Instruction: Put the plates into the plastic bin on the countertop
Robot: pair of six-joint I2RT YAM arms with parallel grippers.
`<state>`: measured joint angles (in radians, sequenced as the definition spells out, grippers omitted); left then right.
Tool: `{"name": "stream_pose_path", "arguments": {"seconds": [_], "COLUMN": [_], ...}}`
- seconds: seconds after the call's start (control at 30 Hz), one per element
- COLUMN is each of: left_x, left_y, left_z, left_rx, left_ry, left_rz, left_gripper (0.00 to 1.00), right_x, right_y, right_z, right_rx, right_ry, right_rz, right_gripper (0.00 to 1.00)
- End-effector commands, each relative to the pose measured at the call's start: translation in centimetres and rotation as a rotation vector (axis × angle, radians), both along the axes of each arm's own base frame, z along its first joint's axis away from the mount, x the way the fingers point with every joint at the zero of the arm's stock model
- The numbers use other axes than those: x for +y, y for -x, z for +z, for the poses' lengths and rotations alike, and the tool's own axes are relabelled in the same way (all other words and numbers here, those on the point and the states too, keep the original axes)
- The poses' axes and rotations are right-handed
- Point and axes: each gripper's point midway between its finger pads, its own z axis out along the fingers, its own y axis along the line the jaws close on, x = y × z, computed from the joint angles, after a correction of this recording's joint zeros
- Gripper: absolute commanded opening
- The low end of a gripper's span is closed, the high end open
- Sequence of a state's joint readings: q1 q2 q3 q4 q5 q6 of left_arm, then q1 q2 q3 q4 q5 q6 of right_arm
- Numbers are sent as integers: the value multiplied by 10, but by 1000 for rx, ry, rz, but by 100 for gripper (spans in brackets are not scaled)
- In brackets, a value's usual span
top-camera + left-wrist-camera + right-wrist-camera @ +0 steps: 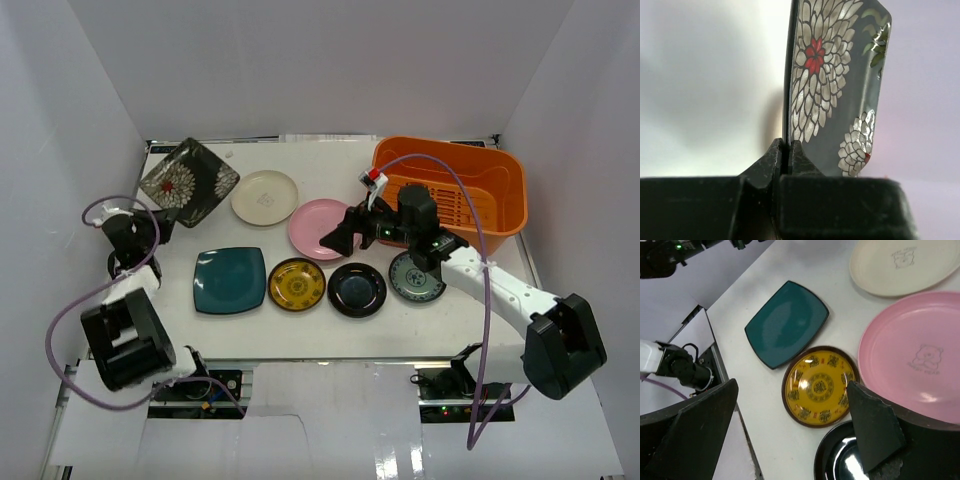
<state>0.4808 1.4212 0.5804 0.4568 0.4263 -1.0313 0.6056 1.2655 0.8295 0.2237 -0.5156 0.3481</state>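
My left gripper (160, 213) is shut on the edge of the square dark floral plate (188, 180), which shows its flowered face at a slant in the left wrist view (835, 85). My right gripper (343, 237) is open and empty, above the yellow-brown plate (820, 385) and the pink plate (318, 225). The teal plate (229, 280), yellow-brown plate (297, 284), black plate (357, 290) and blue-green plate (415, 280) lie in a front row; the right arm partly hides the last. The cream plate (265, 197) lies behind. The orange bin (505, 205) stands at the back right on the white countertop (300, 335).
White walls close in the left, back and right sides. The right arm's purple cable (470, 200) arches over the bin. The left arm's base (125, 340) sits at the near left corner, the right base (565, 345) at the near right.
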Motion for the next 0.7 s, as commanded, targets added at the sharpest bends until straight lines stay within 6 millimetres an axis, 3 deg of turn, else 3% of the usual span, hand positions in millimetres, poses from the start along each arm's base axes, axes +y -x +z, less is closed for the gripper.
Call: {"name": "stream_pose_path", "arguments": {"seconds": [0.0,0.03,0.13,0.2,0.3,0.4,0.53,0.67], "left_x": [-70,-96,-138,-154,-188,-207,-240,-257], "left_y": [0,5,25,38,59,69,83,91], "left_z": [100,94,92,84,85,94,105,109], "left_rx": [-226,-197,-198,-178,-200,-237,-282,-308], "left_ry": [-115,-102,-102,-119,-114,-140,-155,-148], "left_rz": [-208,-277,-411,-463,-597,-675,-813,-880], "left_gripper": [0,0,0,0,0,0,0,0], "right_x": [13,14,17,16,6,-1,5,15], "right_y": [-25,-32,-51,-68,-84,-97,-96,-89], "right_z": [38,41,59,76,71,55,22,11], "right_rx": [-59,-63,-96,-137,-157,-142,-58,-6], "right_ry": [-28,-18,25,46,118,164,177,137], "right_rz": [-34,-51,-83,-136,-212,-268,-247,-200], "right_gripper": [94,93,91,91,90,90,93,99]}}
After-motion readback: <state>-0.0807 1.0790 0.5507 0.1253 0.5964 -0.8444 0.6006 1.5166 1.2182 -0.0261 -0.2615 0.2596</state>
